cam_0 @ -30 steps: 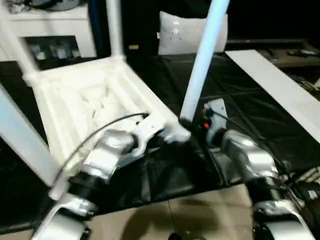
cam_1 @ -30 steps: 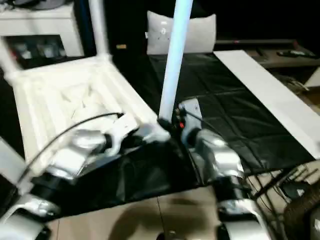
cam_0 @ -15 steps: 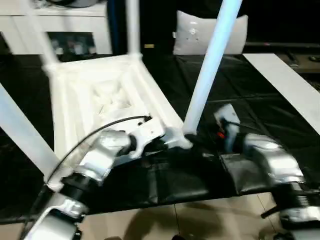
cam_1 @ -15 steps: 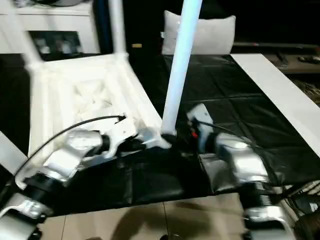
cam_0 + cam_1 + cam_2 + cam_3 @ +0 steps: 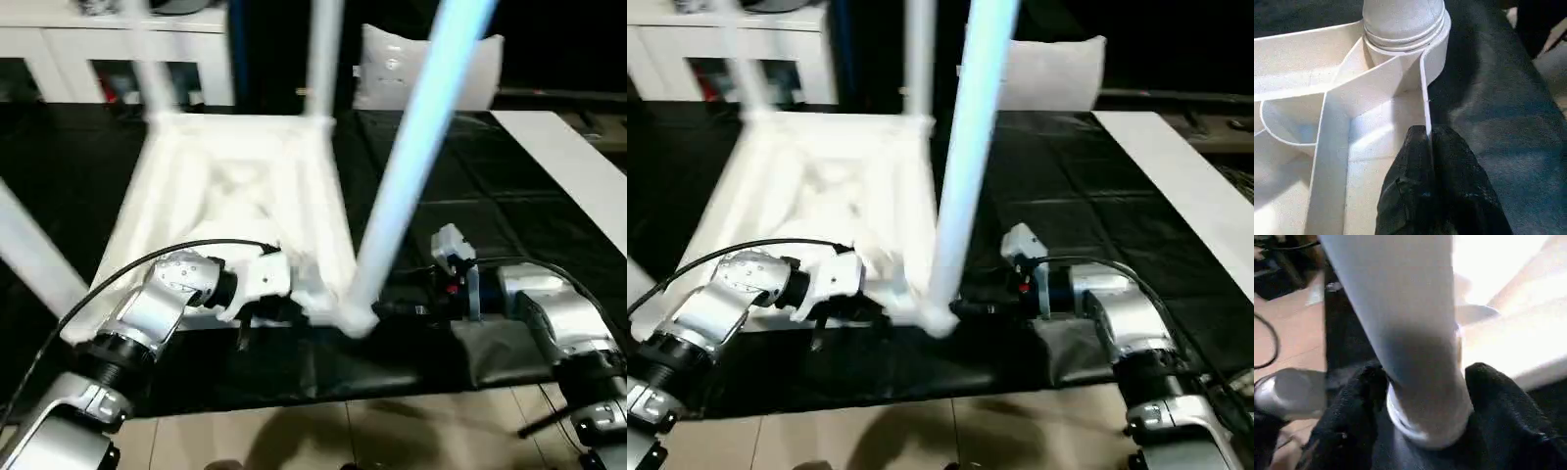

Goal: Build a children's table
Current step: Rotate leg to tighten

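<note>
The children's table (image 5: pixel 245 186) lies upside down on a black mat, ribbed underside up, with white legs standing in its corner sockets. My left gripper (image 5: pixel 1429 132) is shut on the thin rim wall just beside the near corner socket (image 5: pixel 1400 29). The near leg (image 5: pixel 411 166) rises from that corner (image 5: pixel 353 318) and leans away to the right. My right gripper (image 5: pixel 1425 369) comes in from the right, its black fingers (image 5: pixel 1352 431) pressed on either side of the leg's base collar.
A white cabinet (image 5: pixel 59 49) stands at the back left and a white cushion (image 5: pixel 392 69) behind the table. A long white board (image 5: pixel 568 166) lies on the black mat (image 5: pixel 470 196) at the right. Tiled floor (image 5: pixel 343 431) runs along the mat's near edge.
The view has swung. The tabletop now lies squarer to me, and my right forearm has moved out to the right of the near leg. My left gripper keeps its hold on the rim.
</note>
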Tool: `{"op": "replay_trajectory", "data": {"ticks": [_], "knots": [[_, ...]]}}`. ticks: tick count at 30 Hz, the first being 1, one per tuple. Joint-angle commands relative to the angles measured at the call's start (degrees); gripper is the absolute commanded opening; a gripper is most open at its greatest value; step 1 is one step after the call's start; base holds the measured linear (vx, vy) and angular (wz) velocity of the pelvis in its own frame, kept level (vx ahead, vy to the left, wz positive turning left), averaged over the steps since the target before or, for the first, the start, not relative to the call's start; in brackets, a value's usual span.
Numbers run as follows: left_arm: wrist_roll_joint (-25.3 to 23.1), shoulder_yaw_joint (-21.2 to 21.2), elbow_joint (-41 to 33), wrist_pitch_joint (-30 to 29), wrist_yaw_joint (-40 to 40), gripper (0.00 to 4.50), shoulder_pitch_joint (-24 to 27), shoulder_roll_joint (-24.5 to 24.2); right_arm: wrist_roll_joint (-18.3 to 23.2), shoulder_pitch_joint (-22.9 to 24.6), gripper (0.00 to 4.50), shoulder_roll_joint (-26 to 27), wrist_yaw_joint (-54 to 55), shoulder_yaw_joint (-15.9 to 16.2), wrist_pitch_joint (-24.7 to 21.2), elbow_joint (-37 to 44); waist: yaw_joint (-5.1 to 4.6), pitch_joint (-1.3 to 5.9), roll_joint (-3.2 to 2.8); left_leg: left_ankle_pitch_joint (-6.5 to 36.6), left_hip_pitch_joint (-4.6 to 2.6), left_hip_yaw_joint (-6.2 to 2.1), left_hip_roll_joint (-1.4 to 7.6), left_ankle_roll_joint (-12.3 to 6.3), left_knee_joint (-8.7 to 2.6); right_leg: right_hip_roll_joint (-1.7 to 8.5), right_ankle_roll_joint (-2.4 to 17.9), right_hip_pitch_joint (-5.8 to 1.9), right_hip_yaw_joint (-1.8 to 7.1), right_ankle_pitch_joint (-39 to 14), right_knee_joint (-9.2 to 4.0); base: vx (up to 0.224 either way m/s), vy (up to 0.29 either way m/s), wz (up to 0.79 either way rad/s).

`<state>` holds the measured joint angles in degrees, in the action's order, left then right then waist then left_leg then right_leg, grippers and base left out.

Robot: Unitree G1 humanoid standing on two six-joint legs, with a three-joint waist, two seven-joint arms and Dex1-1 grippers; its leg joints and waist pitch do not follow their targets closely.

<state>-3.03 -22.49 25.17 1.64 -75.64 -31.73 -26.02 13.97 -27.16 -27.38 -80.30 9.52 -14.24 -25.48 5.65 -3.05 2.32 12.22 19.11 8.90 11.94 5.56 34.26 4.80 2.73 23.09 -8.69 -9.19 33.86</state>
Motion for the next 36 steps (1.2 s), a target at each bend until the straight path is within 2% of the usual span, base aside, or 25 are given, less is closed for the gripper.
{"op": "replay_trajectory", "data": {"ticks": [1,3,6,13,16,17,18,19,20,21,22,23,25,26,28,30,31,32,33,34,36], "knots": [[-0.2,-2.5,-0.8,2.1,-2.3,0.0,-1.2,0.8,0.6,-0.8,2.5,-0.4,-0.9,0.1,0.7,0.2,-0.37,3.99,-0.03,6.0,0.35,0.38,2.08,-4.2,-3.74,4.18,8.2,-3.59,4.19,-16.8,-3.84,0.0,0.0,0.0],[-0.1,-2.6,-0.6,2.6,-3.1,0.0,-1.5,1.1,0.8,-1.4,2.33,0.4,-1.4,0.3,0.9,-0.7,-0.28,4.01,-0.03,6.4,0.41,0.39,1.99,-3.9,-3.73,4.22,8.0,-3.65,4.12,-17.2,-3.88,0.0,0.0,0.0],[0.2,-2.7,-0.6,2.9,-3.8,0.0,-1.6,1.3,1.0,-1.5,2.08,1.0,-2.6,0.7,0.6,-0.9,-0.28,3.95,0.18,6.5,0.53,0.44,1.81,-3.54,-3.7,4.27,6.7,-3.72,4.07,-19.7,-4.18,0.0,0.0,0.0],[0.6,-2.2,0.3,2.8,-3.2,0.0,-1.6,1.4,1.9,-0.3,1.98,0.9,-3.2,0.6,-0.6,0.8,-0.27,4.01,0.12,5.8,0.62,0.4,1.85,-3.62,-3.69,4.18,6.5,-3.72,4.05,-19.1,-4.09,0.0,0.0,0.0],[0.7,-1.2,-0.2,-0.7,-0.6,0.0,-1.2,2.4,2.4,0.9,1.98,1.8,-1.3,0.1,-1.9,2.6,-0.24,3.99,0.06,5.8,0.56,0.45,1.85,-3.48,-3.71,4.18,6.4,-3.7,4.09,-19.1,-4.12,0.0,0.0,0.0],[0.6,-0.3,-1.0,-3.6,2.5,0.0,-0.8,3.7,1.5,1.7,1.98,2.9,2.4,0.1,-3.4,3.7,-0.25,3.97,0.03,5.7,0.51,0.45,1.85,-3.33,-3.73,4.18,6.4,-3.67,4.11,-19.1,-4.14,0.0,0.0,0.0],[0.6,-0.3,-1.0,-3.6,2.5,0.0,-0.8,3.7,1.5,1.7,1.98,2.9,2.4,0.1,-3.4,3.7,-0.27,3.81,0.06,6.3,0.39,0.41,1.82,-3.09,-3.79,4.15,6.0,-3.56,3.99,-20.4,-4.41,0.0,0.0,0.0],[0.4,0.3,-1.8,-5.9,5.2,0.0,-0.5,5.0,0.3,2.1,1.97,4.1,5.9,0.3,-4.0,4.3,-0.4,3.71,0.17,7.2,0.4,0.46,1.65,-2.7,-3.78,4.19,5.3,-3.59,3.95,-22.5,-4.63,0.0,0.0,0.0],[0.1,1.4,-3.4,-10.7,11.1,0.0,0.2,8.2,-2.3,2.1,1.97,7.6,15.1,-0.1,-5.6,4.7,-0.52,3.63,0.1,7.4,0.29,0.44,1.72,-2.23,-3.84,4.22,5.1,-3.45,3.94,-23.4,-4.71,0.0,0.0,0.0],[-0.1,1.8,-4.3,-13.2,14.0,0.0,0.4,9.9,-3.4,1.6,1.96,10.2,20.6,-1.0,-6.1,4.2,-1.0,3.31,0.21,8.7,0.28,0.38,1.43,-1.43,-3.84,4.14,3.8,-3.32,3.52,-26.9,-5.38,0.0,0.0,0.0],[-0.2,2.0,-4.7,-14.1,15.2,0.0,0.5,10.7,-3.6,1.4,1.96,11.3,23.0,-1.5,-6.5,4.0,-1.29,3.4,0.28,9.2,0.16,0.37,1.29,-0.83,-3.7,4.19,3.0,-3.37,3.36,-28.7,-5.54,0.0,0.0,0.0],[-0.4,2.6,-5.3,-16.4,17.9,0.0,0.5,12.3,-4.1,0.7,1.95,13.7,28.1,-2.7,-7.7,3.4,-1.75,3.27,0.48,10.1,0.39,0.26,0.82,-0.46,-3.54,4.23,0.9,-3.38,2.84,-32.6,-6.2,0.0,0.0,0.0],[-0.9,3.8,-5.5,-19.4,22.8,0.0,-0.2,15.2,-5.2,-0.9,1.95,17.3,36.1,-4.3,-9.4,1.7,-3.57,3.42,0.19,12.1,0.76,-0.25,0.62,0.23,-3.28,4.13,-1.4,-3.51,1.82,-34.9,-6.91,0.0,0.0,0.0],[-1.2,4.3,-5.1,-20.4,25.1,0.0,-0.7,16.5,-5.7,-1.8,1.95,18.9,39.2,-4.8,-9.4,0.5,-4.13,3.43,0.07,12.5,0.81,-0.29,0.53,0.12,-3.23,4.04,-1.6,-3.46,1.69,-34.9,-7.1,0.0,0.0,0.0],[-2.3,5.1,-4.0,-21.7,29.8,0.0,-1.6,19.0,-5.2,-4.2,1.95,22.3,45.1,-6.5,-9.3,-2.6,-5.48,3.59,-0.23,13.9,0.71,-0.55,0.69,-1.12,-3.25,4.0,-1.1,-3.59,1.05,-32.8,-7.67,0.0,0.0,0.0],[-3.1,5.2,-3.1,-21.9,31.7,0.0,-2.1,19.8,-5.1,-5.4,1.95,23.6,47.5,-7.1,-7.6,-4.6,-5.78,3.62,-0.13,14.5,0.37,-0.41,0.37,-2.01,-3.04,4.03,-1.0,-3.25,0.89,-32.7,-7.98,0.0,0.0,0.0],[-3.3,5.1,-3.2,-22.1,31.9,0.0,-2.1,19.8,-5.2,-5.5,2.28,23.8,47.6,-7.1,-7.2,-4.6,-5.8,3.62,-0.19,14.0,0.3,-0.36,0.43,-2.53,-3.12,4.18,-0.5,-3.25,1.07,-31.7,-7.91,0.0,0.0,0.0],[-3.5,5.0,-3.3,-22.0,31.8,0.0,-2.1,19.7,-4.8,-5.4,2.28,23.9,47.2,-7.3,-6.9,-4.4,-5.76,3.69,-0.23,13.6,0.46,-0.36,0.55,-2.82,-3.23,4.21,-0.1,-3.37,1.29,-30.5,-7.66,0.0,0.0,0.0],[-4.1,4.8,-3.7,-21.8,31.8,0.0,-1.9,19.5,-3.4,-5.3,2.61,24.7,46.0,-8.3,-6.0,-3.9,-5.61,3.75,0.16,12.7,0.59,-0.41,0.88,-3.33,-3.45,4.3,0.9,-3.41,1.66,-28.4,-7.14,0.0,0.0,0.0],[-4.6,4.9,-3.9,-21.8,31.7,0.0,-1.7,19.1,-2.8,-4.9,2.64,24.8,44.9,-8.7,-5.9,-3.1,-5.54,3.84,0.04,11.6,0.88,-0.49,1.15,-3.57,-3.61,4.29,2.0,-3.53,1.97,-26.4,-6.56,0.0,0.0,0.0],[-5.2,5.0,-4.1,-21.5,31.9,0.0,-1.4,18.4,-2.7,-4.1,2.76,24.2,43.0,-8.7,-5.7,-1.8,-5.25,3.99,0.21,9.5,1.03,-0.34,1.26,-4.05,-3.57,4.41,3.5,-3.58,2.49,-23.3,-5.95,0.0,0.0,0.0]]}}
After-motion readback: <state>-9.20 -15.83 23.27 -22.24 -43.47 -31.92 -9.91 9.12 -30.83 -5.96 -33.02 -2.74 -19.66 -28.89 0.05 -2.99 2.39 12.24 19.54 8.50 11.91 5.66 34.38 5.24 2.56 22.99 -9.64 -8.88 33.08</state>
